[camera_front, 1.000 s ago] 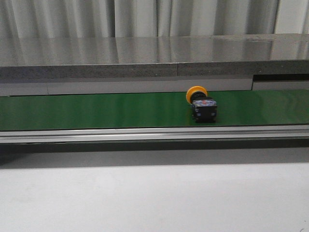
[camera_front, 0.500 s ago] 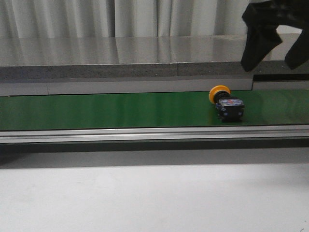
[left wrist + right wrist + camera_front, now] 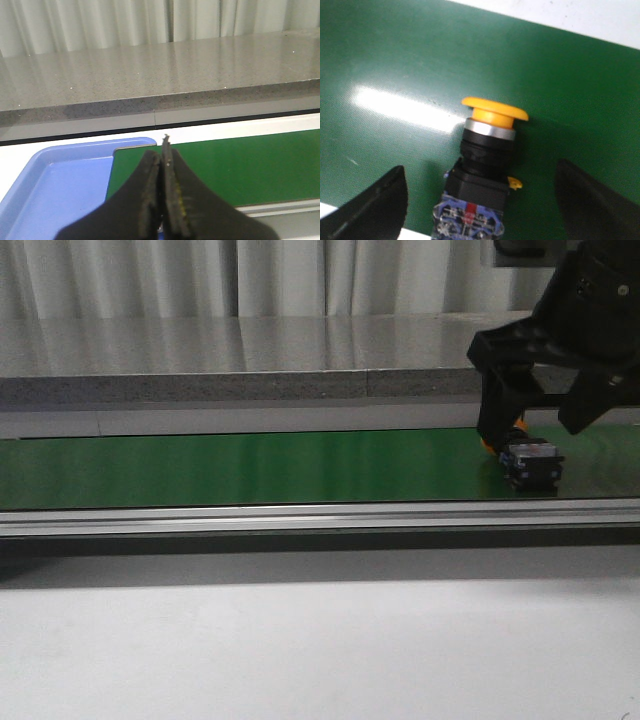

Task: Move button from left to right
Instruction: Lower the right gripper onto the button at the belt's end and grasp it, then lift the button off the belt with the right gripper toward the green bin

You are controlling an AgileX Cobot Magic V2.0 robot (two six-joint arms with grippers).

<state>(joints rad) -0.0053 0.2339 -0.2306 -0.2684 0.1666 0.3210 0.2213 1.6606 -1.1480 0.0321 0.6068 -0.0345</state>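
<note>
Button (image 3: 531, 461) lies on its side on green belt (image 3: 250, 468), far right end, cap pointing away from camera. Right gripper (image 3: 480, 200) spread wide, fingers either side of button, not touching, holding nothing. Left gripper (image 3: 162, 200) closed, empty, above blue tray (image 3: 60, 185).

green belt (image 3: 250, 468), grey counter (image 3: 250, 360), blue tray (image 3: 60, 185)

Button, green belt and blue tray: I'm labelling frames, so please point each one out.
button (image 3: 492, 111): right wrist view, on its yellow cap.
green belt (image 3: 250, 465): front view, bare surface.
blue tray (image 3: 65, 185): left wrist view, bare floor.
</note>
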